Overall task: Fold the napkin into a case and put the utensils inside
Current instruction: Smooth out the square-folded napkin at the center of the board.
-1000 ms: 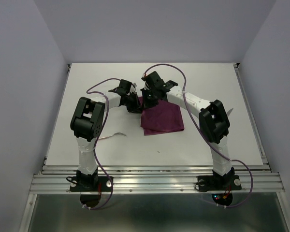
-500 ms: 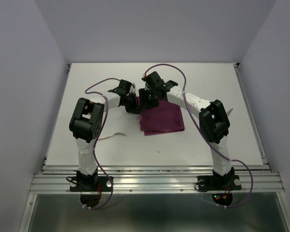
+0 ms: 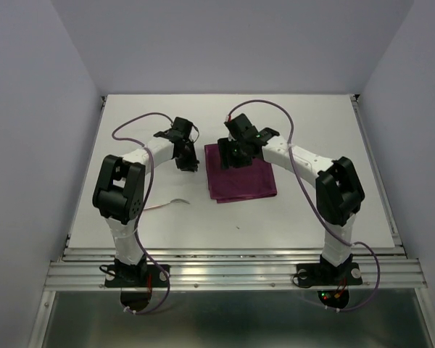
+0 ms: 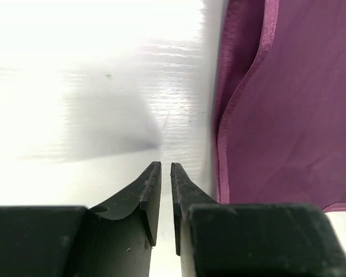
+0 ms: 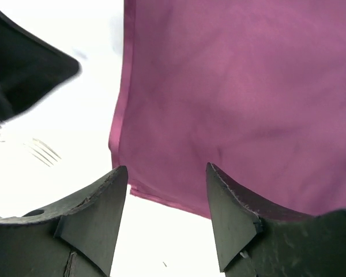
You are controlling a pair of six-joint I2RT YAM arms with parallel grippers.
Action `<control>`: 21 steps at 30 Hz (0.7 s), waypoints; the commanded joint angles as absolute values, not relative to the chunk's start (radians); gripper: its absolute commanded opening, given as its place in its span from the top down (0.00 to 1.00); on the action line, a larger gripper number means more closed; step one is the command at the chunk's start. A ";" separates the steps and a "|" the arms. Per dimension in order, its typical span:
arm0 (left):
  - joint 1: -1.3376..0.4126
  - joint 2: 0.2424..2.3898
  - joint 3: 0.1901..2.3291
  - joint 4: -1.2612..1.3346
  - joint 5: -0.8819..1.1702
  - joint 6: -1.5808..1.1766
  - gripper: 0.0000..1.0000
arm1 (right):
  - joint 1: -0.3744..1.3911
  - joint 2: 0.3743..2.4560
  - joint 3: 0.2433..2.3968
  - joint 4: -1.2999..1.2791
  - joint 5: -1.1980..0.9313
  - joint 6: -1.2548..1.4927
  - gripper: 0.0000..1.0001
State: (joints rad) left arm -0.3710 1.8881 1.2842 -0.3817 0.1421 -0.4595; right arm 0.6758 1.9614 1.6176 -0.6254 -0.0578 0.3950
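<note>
The burgundy napkin (image 3: 243,181) lies folded flat in the middle of the table. My left gripper (image 3: 187,163) hovers over bare table just left of the napkin's (image 4: 288,115) left edge. Its jaws (image 4: 166,164) stand open by only a narrow gap, with nothing between them. Over the napkin's (image 5: 230,86) left side, my right gripper (image 3: 235,156) is partly open (image 5: 167,168) and empty. A pale utensil (image 3: 175,201) lies on the table to the napkin's front left. Fork tines (image 5: 45,151) show left of the cloth in the right wrist view. No folded case is in view.
The white table (image 3: 130,130) ends in metal rails at the right (image 3: 380,181) and at the front (image 3: 232,254). Purple cables loop over both arms. The left gripper's dark body (image 5: 23,69) shows at the upper left of the right wrist view.
Both grippers have let go of the napkin's left edge. The right one opened partway; the left one parted slightly and swung left off the cloth. The napkin now lies flat.
</note>
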 commanded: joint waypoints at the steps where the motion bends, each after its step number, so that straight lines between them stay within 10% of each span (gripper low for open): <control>1: -0.364 1.783 1.298 -0.420 0.058 -0.445 0.75 | 0.683 1.855 1.527 -0.562 0.021 0.417 0.38; 6: -0.364 1.750 1.224 -0.326 0.289 -0.449 0.73 | 0.672 1.789 1.422 -0.532 0.060 0.452 0.39; 12: -0.368 1.628 0.997 -0.117 0.423 -0.488 0.34 | 0.488 1.655 1.306 -0.468 0.016 0.486 0.38; 21: -0.394 1.657 0.888 0.047 0.549 -0.532 0.33 | 0.353 1.594 1.255 -0.466 0.008 0.466 0.34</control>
State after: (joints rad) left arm -0.3832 1.6741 0.9394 -0.0963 0.4484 -0.5022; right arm 0.3443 1.6413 1.2732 -0.5079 0.0162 0.4717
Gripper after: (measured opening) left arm 0.670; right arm 0.655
